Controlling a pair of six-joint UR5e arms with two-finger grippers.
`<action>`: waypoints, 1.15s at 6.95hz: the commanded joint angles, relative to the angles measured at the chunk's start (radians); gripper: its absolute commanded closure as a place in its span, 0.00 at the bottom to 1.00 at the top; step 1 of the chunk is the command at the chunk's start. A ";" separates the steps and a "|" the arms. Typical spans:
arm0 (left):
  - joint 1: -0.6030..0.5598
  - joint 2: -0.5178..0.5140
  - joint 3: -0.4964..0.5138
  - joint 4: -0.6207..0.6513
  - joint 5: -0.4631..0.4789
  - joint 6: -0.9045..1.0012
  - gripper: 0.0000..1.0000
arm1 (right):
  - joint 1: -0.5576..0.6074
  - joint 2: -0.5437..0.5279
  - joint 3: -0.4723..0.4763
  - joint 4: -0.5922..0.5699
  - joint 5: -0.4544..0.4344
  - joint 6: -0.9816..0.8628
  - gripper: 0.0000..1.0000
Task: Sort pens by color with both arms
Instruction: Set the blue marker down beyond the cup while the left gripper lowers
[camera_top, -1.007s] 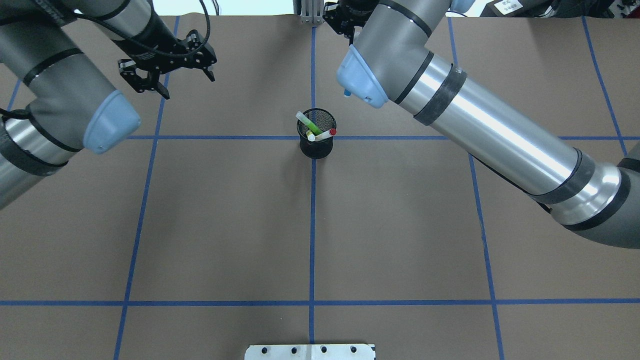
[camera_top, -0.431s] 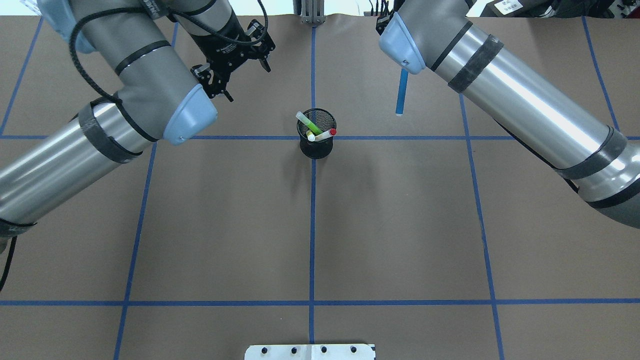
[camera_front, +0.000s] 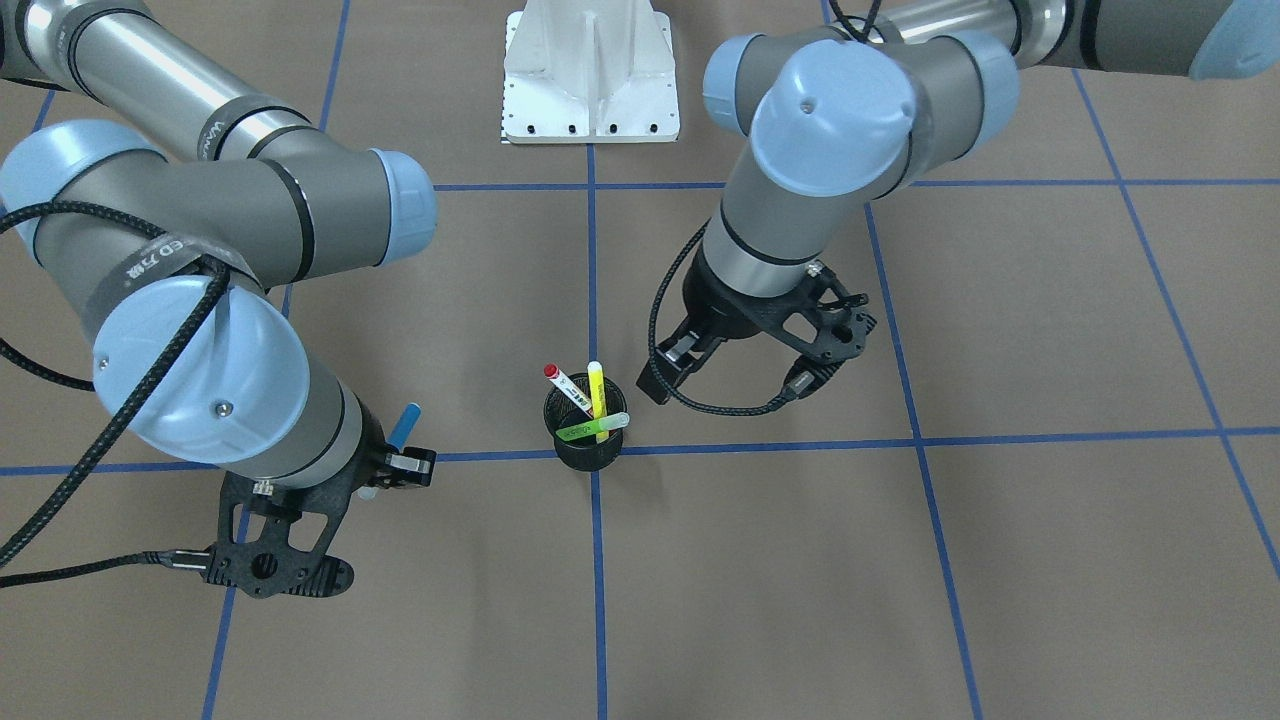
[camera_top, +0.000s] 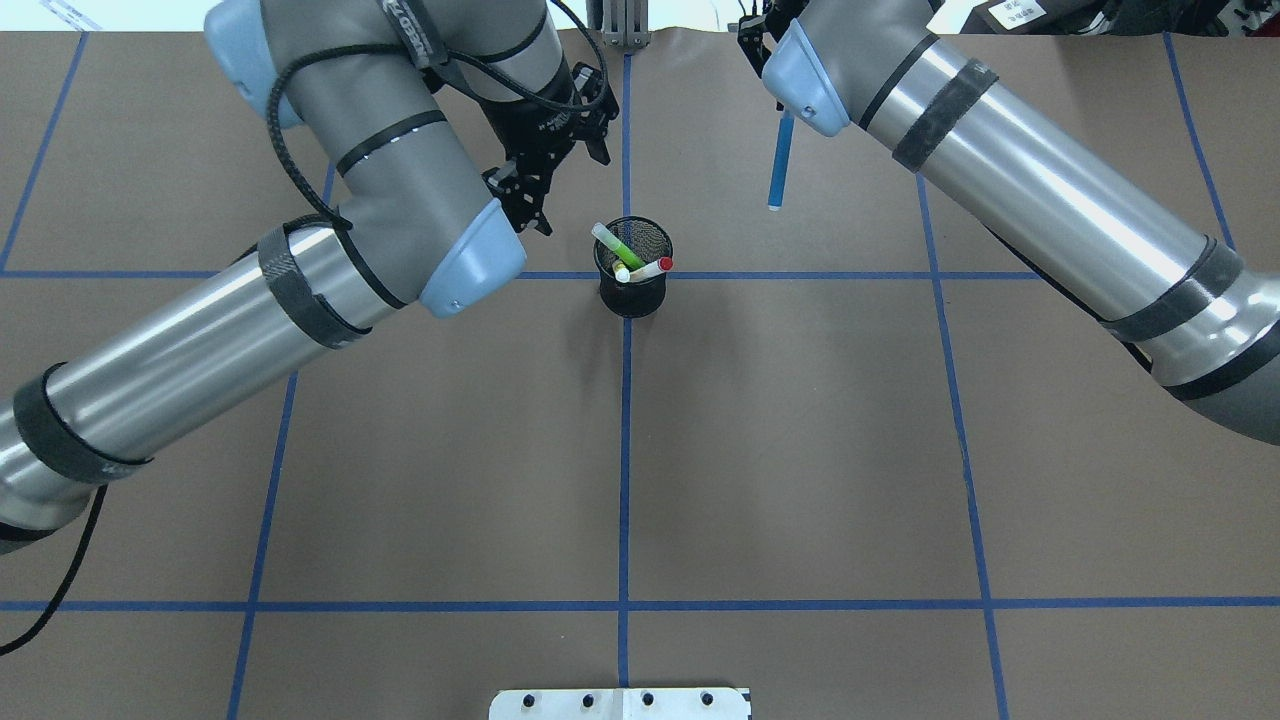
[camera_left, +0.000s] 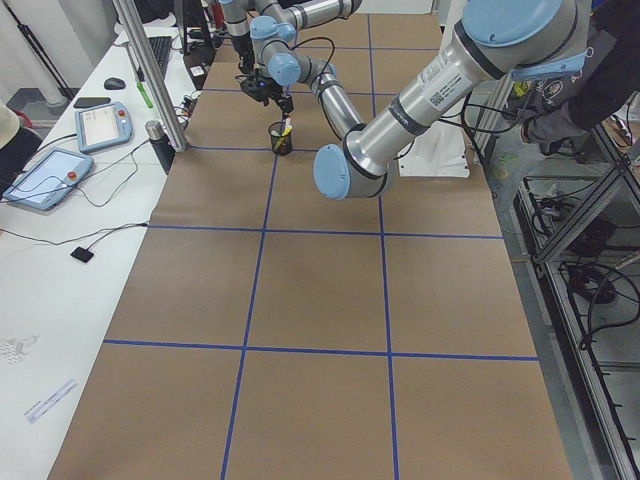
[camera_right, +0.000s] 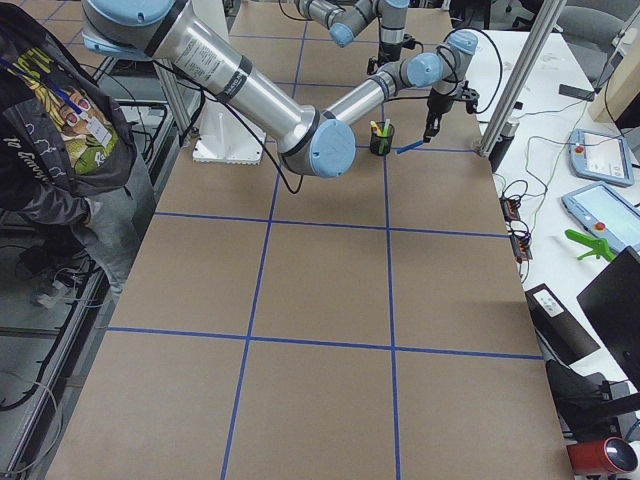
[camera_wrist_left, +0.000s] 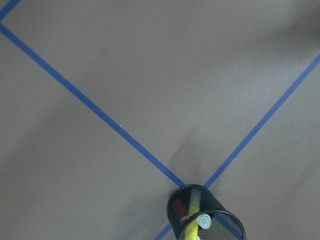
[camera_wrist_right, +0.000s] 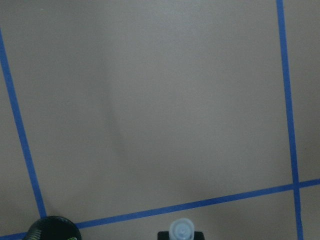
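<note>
A black mesh cup (camera_top: 632, 268) stands at the grid crossing and holds the green pen (camera_top: 618, 245), the yellow pen (camera_front: 597, 395) and the white pen with red ends (camera_top: 652, 267). My right gripper (camera_front: 393, 467) is shut on the blue pen (camera_top: 778, 168) and holds it roughly level above the table, to the right of the cup in the overhead view. Its clear cap shows in the right wrist view (camera_wrist_right: 181, 230). My left gripper (camera_top: 570, 190) is open and empty, just behind and left of the cup. The cup also shows in the left wrist view (camera_wrist_left: 205, 216).
Brown paper with blue tape grid lines (camera_top: 624, 450) covers the table. The white pedestal base (camera_front: 592, 75) stands at the robot's side. A metal post (camera_right: 510, 90) and tablets (camera_left: 45, 175) are at the far table edge.
My left arm has swung right, bringing its open gripper close to the cup. My right arm has carried the blue pen to the right, away from the cup.
</note>
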 joint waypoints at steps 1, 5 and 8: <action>0.099 -0.011 0.080 -0.105 0.106 -0.152 0.01 | -0.001 0.033 -0.067 0.125 -0.026 0.001 0.79; 0.127 -0.045 0.149 -0.196 0.186 -0.281 0.05 | -0.004 0.058 -0.142 0.201 -0.041 0.001 0.79; 0.144 -0.059 0.186 -0.220 0.211 -0.315 0.23 | -0.033 0.064 -0.191 0.294 -0.077 0.003 0.79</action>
